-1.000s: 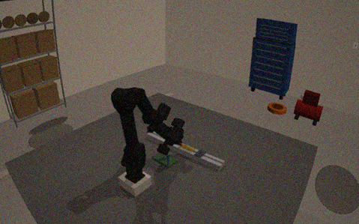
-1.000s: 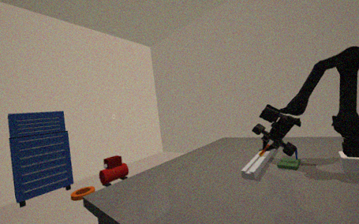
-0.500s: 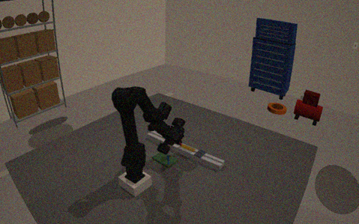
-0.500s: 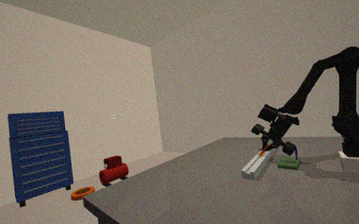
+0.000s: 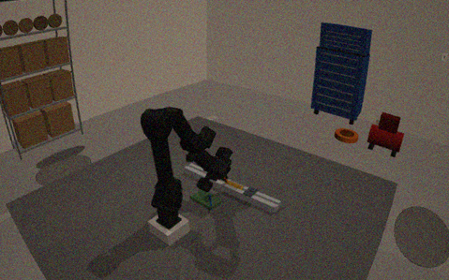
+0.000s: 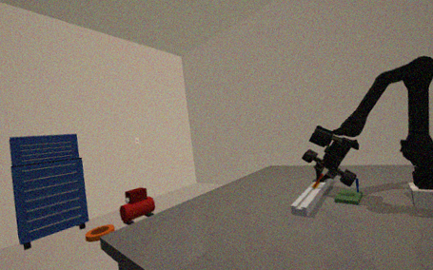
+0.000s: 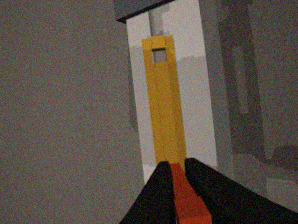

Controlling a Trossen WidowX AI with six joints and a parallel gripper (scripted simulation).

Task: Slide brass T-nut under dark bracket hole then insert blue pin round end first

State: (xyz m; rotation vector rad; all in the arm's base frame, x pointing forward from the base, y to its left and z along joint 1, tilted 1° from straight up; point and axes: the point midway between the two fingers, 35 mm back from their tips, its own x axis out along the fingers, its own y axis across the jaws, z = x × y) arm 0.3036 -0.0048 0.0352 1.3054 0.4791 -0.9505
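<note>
Your end effector (image 5: 225,179) (image 6: 320,179) (image 7: 176,168) grips the orange handle (image 6: 320,180) (image 7: 187,192); brass T-nut (image 5: 234,184) (image 7: 166,100) over the rail (image 5: 266,200) (image 6: 306,202) (image 7: 192,90), short of the dark bracket (image 5: 251,191) (image 7: 142,6). Align it with the slot before lowering; seating unclear. Green tray (image 5: 203,199) (image 6: 348,197) beside rail; more room toward the worktop's (image 5: 324,223) (image 6: 230,249) edges.

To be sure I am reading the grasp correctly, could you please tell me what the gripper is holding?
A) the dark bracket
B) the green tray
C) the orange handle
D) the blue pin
C: the orange handle sits between the gripper's two black fingers.
</note>
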